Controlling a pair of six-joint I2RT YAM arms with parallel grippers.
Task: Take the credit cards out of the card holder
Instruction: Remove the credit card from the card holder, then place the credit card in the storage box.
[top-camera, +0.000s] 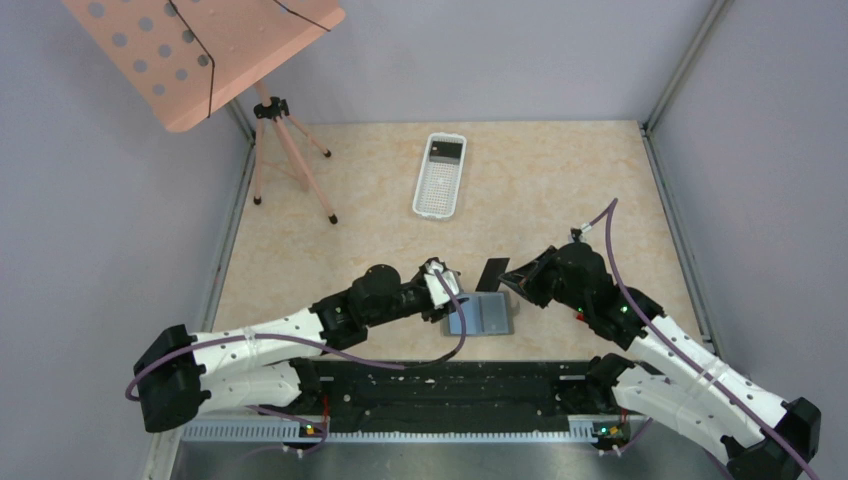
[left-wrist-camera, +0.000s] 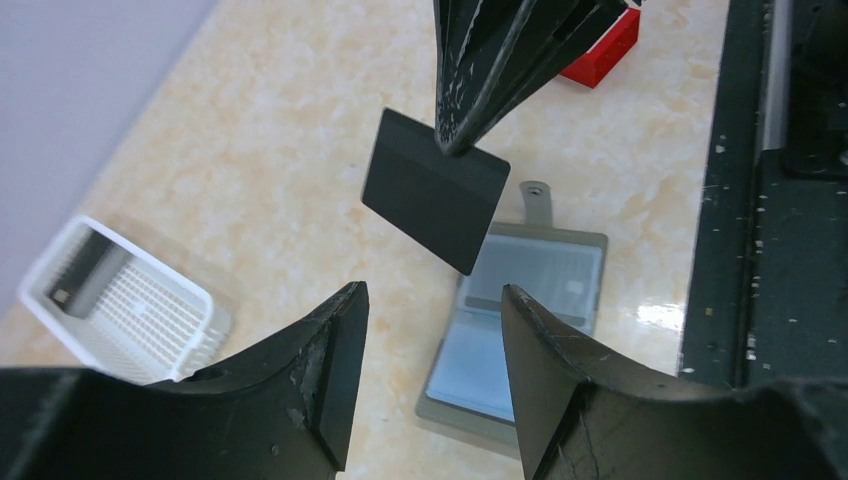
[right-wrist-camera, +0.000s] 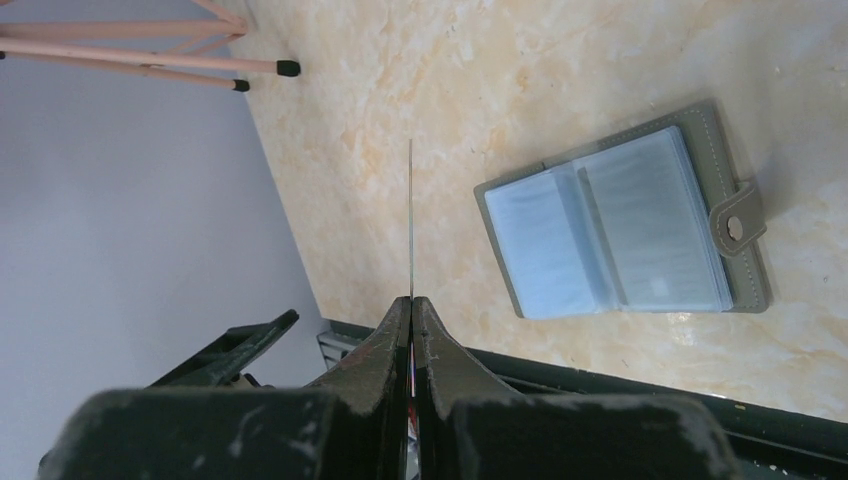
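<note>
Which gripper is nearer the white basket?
Left. The left gripper is on the near side of the white basket, roughly in line with it; the right gripper, jaws shut on a dark card, is further right.

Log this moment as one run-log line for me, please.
right tool: shut on dark card, held above table | left tool: open, empty | card holder: open, flat on table

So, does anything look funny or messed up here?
Nothing is spilled or broken. The only funny bit is a dark card hanging up in the air, pinched at one edge by the right hand, near the open card holder.
</note>
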